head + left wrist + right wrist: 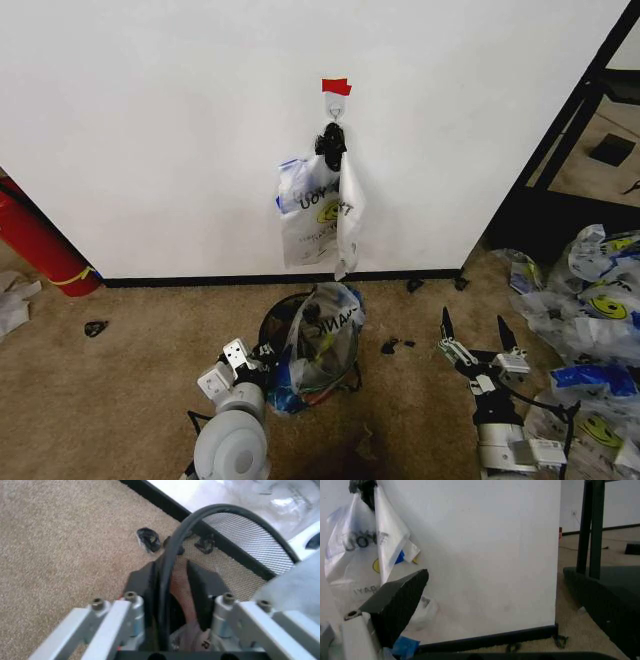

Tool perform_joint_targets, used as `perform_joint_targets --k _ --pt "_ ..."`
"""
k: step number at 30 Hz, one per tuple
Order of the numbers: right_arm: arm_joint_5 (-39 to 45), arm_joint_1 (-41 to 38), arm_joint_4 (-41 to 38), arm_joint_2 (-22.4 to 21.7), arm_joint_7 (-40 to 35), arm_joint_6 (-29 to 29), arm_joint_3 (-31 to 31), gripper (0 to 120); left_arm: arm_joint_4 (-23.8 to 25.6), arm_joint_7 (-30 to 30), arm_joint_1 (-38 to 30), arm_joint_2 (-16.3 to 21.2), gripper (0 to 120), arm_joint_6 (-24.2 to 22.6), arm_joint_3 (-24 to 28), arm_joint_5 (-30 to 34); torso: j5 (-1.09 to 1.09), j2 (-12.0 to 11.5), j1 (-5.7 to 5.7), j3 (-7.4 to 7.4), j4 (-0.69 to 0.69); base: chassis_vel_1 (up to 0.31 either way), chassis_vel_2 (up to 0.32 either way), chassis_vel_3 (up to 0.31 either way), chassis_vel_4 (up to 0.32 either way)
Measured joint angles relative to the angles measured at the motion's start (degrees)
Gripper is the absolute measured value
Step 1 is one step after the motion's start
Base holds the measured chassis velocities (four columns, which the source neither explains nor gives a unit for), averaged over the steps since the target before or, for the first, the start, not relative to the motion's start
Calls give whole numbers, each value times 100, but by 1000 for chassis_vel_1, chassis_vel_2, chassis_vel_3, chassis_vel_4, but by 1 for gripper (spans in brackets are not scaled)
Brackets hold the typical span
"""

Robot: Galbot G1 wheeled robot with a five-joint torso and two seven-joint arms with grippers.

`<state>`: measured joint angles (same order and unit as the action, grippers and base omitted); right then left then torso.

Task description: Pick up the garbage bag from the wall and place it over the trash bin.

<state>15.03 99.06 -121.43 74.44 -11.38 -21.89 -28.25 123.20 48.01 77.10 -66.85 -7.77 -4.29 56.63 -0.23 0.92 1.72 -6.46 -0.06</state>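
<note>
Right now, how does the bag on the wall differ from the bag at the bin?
The garbage bag hangs from the wall hook, flat and untouched; the bag at the trash bin is draped over the rim, bulging open by the left gripper. Both are whitish printed plastic.

Whitish garbage bag (318,212) with yellow smiley, blue patches, black lettering; white wall (150,130), red tape (336,86); black mesh trash bin (285,318); tan carpet (120,400).

The open right gripper (478,330) has bare tan carpet (420,300) ahead up to the plain white wall (180,140). Crumpled smiley plastic bags (600,310) crowd its right side; the round black mesh trash bin (285,315) stands to its left, small black scraps (395,346) between.
</note>
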Motion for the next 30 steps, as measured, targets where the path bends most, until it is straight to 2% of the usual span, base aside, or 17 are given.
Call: perform_joint_targets --k 1,3,8,9,12,13,14,15,16,19,21,23,26,30 --pt "-16 -11 -6 0 -13 23 14 100 44 -49 16 16 36 -41 -9 -3 0 0 0 0 0 0 0 0 0" --pt "-24 -17 -9 0 -21 38 21 100 79 -86 26 27 39 -69 -15 -12 0 0 0 0 1 0 0 0 0" --pt "-3 -31 -82 -52 -133 332 129 100 348 -271 41 212 61 -197 -84 -279 0 0 0 0 0 0 0 0 0" --pt "-3 -31 -82 -52 -133 332 129 100 348 -271 41 212 61 -197 -84 -279 0 0 0 0 0 0 0 0 0" --pt "89 -40 -179 -147 -186 671 221 100 505 -361 42 393 71 -268 -128 -462 0 0 1 0 1 0 0 0 0" --pt "263 -39 -322 -273 -208 1118 328 100 624 -484 90 556 79 -321 -133 -774 0 0 1 0 -2 0 0 0 0" --pt "441 -74 -454 -370 -255 1560 440 100 717 -573 192 661 83 -355 -139 -1112 -2 0 1 0 -2 0 0 0 0" --pt "441 -74 -454 -370 -255 1560 440 100 717 -573 192 661 83 -355 -139 -1112 -2 0 1 0 -2 0 0 0 0" --pt "707 -171 -595 -482 -311 2072 615 100 845 -667 324 764 88 -371 -176 -1505 -1 0 0 0 1 0 0 0 0" --pt "1241 -386 -866 -645 -403 2893 910 100 1034 -789 424 981 97 -384 -195 -1954 -1 0 0 0 6 0 0 0 0" --pt "1493 -473 -993 -651 -537 3245 1048 100 1048 -858 307 1116 100 -393 -133 -2022 -2 0 1 0 -4 0 0 0 0" --pt "1589 -590 -1009 -650 -644 3425 1164 100 1061 -905 281 1174 100 -393 -123 -2056 -4 0 1 0 -8 0 0 0 0" --pt "1839 -1216 -933 -607 -1119 4100 1630 100 1122 -941 315 1250 100 -391 -150 -2096 -2 0 1 -1 4 0 0 0 0" --pt "2188 -1763 -773 -472 -1635 4713 1986 100 1198 -960 349 1297 100 -415 -178 -2112 -2 0 1 -1 1 0 0 0 0"
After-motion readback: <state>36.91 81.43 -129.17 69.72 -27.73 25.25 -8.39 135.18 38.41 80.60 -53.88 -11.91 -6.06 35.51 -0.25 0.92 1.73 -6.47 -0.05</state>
